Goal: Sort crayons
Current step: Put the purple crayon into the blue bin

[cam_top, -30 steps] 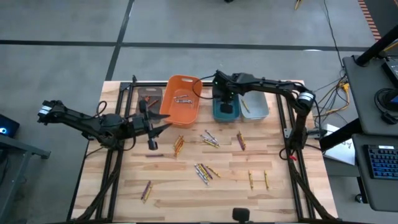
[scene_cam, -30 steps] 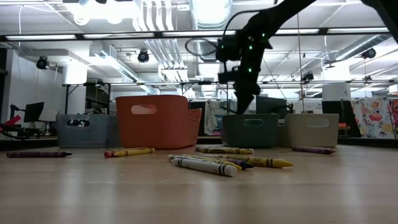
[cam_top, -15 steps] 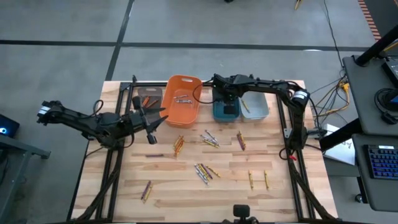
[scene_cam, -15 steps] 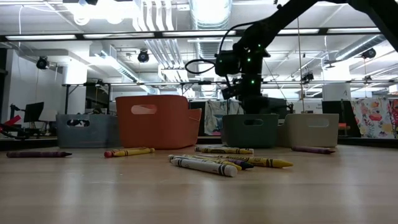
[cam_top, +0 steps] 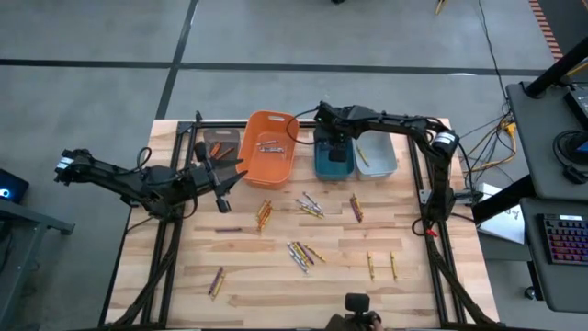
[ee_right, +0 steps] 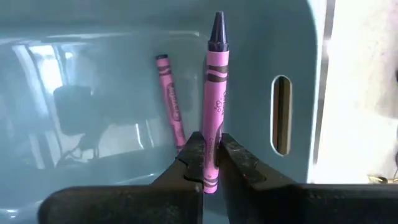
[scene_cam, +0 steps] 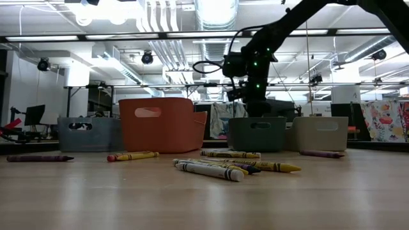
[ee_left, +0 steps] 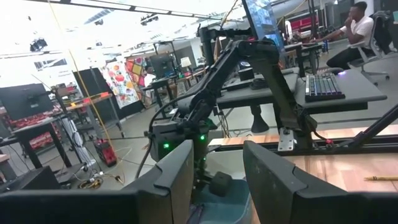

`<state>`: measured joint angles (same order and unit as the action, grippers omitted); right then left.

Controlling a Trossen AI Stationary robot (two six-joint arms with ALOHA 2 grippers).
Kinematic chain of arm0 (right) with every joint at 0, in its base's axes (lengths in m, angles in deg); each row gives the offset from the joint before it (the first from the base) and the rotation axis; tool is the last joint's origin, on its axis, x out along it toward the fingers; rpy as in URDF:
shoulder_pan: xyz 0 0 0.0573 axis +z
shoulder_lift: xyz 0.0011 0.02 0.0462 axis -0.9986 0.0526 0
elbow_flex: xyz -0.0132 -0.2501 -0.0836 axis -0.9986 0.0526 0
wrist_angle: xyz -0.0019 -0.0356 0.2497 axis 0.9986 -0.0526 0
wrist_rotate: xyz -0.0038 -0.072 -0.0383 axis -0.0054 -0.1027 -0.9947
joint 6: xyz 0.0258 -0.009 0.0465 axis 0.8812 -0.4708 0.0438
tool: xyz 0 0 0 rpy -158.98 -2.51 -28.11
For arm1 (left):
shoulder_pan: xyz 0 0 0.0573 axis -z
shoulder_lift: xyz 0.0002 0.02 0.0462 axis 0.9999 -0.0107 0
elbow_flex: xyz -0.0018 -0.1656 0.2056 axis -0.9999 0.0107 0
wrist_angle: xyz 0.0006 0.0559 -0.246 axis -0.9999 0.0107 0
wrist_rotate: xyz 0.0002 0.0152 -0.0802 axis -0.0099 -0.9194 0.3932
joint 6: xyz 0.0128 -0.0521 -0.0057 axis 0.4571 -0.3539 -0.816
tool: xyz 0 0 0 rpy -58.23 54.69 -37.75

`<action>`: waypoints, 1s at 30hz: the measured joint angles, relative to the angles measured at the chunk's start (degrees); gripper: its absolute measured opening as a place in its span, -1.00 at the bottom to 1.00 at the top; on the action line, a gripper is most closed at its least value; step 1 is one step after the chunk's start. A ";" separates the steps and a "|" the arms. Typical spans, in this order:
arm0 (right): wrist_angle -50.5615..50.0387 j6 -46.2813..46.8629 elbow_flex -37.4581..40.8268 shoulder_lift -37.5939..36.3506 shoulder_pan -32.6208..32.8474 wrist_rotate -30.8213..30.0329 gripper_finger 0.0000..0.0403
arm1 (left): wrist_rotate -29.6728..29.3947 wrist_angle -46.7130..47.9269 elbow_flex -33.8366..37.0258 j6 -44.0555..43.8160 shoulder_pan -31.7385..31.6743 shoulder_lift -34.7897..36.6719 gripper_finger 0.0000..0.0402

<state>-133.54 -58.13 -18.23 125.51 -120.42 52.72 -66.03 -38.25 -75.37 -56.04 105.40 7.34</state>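
Pinching a slim purple wax crayon in its fingers, the right gripper hangs over the teal plastic bin; the left gripper waits, fingers spread.

We see a pale wooden table, its planks smooth with a soft sheen. The teal bin ahead of the right gripper is glossy plastic, mirroring shapes. The purple crayon between its fingers wears a matt paper wrapper. The orange bin looks like smooth plastic.
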 joint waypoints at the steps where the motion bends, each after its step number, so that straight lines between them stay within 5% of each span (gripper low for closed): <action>1: 0.36 0.00 0.01 0.02 -0.12 -0.02 -0.92 | 0.00 -0.02 0.00 0.00 0.00 -0.01 -0.39; 23: 1.32 -1.75 0.01 6.15 -0.37 -0.19 -0.92 | 0.00 0.24 0.00 -0.17 0.00 -0.03 -0.39; 30: 1.30 -1.15 0.01 6.10 -0.37 0.03 -0.73 | 0.00 0.69 0.00 -0.20 0.00 -0.03 -0.39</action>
<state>-132.24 -59.28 -18.22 131.60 -120.79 52.75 -66.03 -37.56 -75.37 -56.24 105.40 7.31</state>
